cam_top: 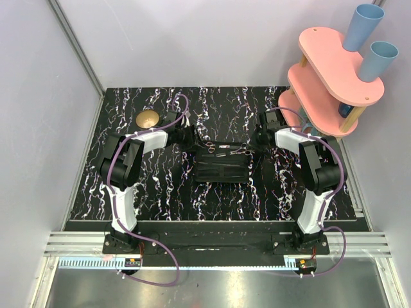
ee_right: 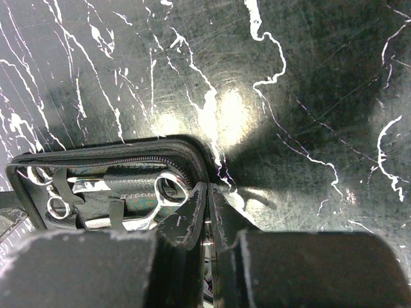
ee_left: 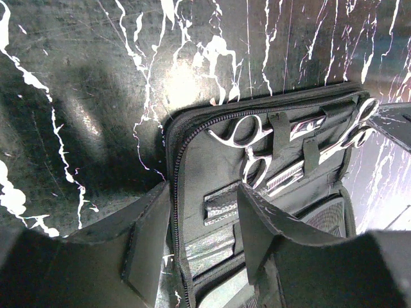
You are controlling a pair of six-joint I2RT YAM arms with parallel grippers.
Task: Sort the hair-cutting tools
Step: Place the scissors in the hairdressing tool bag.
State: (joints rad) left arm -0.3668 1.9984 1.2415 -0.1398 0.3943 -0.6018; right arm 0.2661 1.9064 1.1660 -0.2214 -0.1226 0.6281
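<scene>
The black case (cam_top: 221, 172) lies open in the middle of the table. Slim silvery scissors (cam_top: 226, 152) sit strapped in its far half. In the left wrist view two pairs show, one (ee_left: 247, 135) near the case's end and one (ee_left: 356, 128) further along. My left gripper (ee_left: 205, 224) is open, its jaws astride the zippered edge of the case (ee_left: 192, 160). My right gripper (ee_right: 209, 205) is shut on the case's other end, at the rim (ee_right: 128, 157), next to a scissor's finger ring (ee_right: 168, 190). In the top view the left gripper (cam_top: 194, 138) and the right gripper (cam_top: 257, 138) flank the case.
A small brass-coloured bowl (cam_top: 149, 119) sits at the back left. A pink three-tier stand (cam_top: 334, 77) with two blue cups (cam_top: 363, 29) stands at the back right. The table top (cam_top: 160, 186) is black marble-patterned, with walls close on the left and the back.
</scene>
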